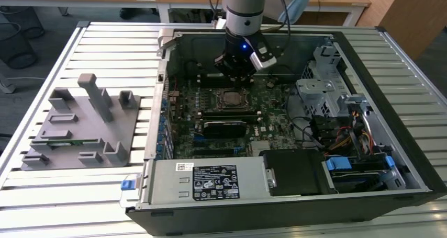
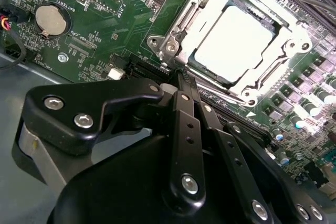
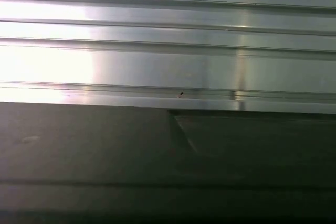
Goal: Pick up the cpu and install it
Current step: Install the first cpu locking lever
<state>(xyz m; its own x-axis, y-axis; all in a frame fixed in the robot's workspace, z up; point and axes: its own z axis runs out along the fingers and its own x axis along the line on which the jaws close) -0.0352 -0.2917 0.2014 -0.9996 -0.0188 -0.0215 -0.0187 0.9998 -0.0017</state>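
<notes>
- The cpu lies flat in its socket on the board, silvery top up, metal frame around it on all sides; in the exterior view the cpu sits near the board's middle.
- My claw hangs just above the board, close beside the socket, not touching the cpu. In the second wrist view my claw has its black fingers drawn together to a point with nothing between them: closed and empty.
- The case lies on its side with its side open, holding the board, a black module below the socket, a grey drive cage, coloured wires, blue clips and a supply box.
- A coin cell sits in its round holder on the board, well apart from the socket.
- The grey tray, at the exterior view's left, holds a thin green stick in one slot.
- Both rest on a slatted metal table; the first wrist view shows its slats and a dark wall below them.
- Writing: white print by the coin cell seems to say "battery", but I cannot be sure. The supply box carries a black label and a small white one, too small to read.
</notes>
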